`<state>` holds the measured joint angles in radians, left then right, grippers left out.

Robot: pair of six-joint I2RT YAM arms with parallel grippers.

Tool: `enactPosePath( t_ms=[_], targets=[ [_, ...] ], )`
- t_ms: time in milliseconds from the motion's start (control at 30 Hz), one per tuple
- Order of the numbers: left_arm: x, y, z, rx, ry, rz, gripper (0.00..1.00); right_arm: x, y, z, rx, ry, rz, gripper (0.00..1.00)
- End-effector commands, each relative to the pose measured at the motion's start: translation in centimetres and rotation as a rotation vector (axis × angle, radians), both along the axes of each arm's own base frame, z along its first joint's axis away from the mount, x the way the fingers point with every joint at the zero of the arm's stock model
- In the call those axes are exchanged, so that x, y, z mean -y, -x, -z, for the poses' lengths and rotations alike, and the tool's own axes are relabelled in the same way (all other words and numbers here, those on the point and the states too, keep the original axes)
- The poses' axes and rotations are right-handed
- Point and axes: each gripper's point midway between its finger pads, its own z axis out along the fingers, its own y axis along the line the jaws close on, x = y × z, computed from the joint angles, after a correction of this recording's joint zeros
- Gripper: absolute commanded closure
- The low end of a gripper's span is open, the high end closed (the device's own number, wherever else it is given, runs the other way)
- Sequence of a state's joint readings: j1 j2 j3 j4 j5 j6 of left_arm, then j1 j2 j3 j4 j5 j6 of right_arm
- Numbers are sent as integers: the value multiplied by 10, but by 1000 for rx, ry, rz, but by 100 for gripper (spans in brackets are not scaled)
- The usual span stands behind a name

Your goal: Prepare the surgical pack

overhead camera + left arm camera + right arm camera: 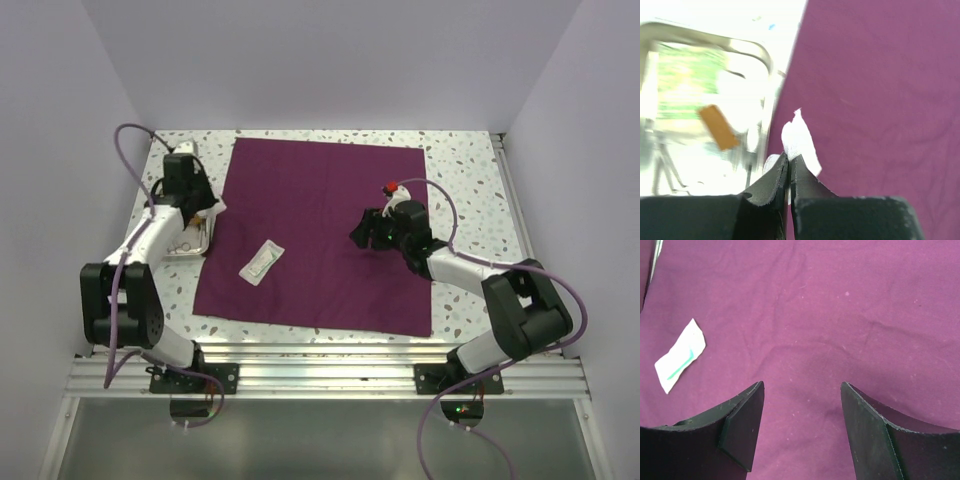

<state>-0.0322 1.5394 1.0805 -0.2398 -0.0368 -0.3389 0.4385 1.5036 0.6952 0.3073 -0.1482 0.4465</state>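
Cloth (320, 235) is spread flat and unfolded on the speckled table (460, 190), with one white packet (262, 261) lying on its left half and the steel tray (205, 240) on the table just off its left edge. Left gripper (790, 165) sits at that left edge beside the tray, jaws pinched together on a scrap of white gauze (799, 140) that sticks up past the fingertips. Right gripper (801, 387) is over the right half of the cloth, jaws wide apart with nothing between them, only bare purple fabric below; the packet lies well off to its left.
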Motion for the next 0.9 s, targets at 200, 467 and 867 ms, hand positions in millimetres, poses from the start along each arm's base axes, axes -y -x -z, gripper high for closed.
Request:
enactPosePath(
  t_ms=[200, 467, 867],
  targets=[
    [-49, -38, -22, 56, 42, -69, 98, -4, -8, -11, 35, -17, 5, 34],
    [-81, -60, 0, -10, -26, -135, 98, -6, -8, -10, 31, -23, -2, 34],
    [-95, -55, 34, -104, -78, -179, 94, -5, -10, -8, 27, -13, 3, 34]
  ],
)
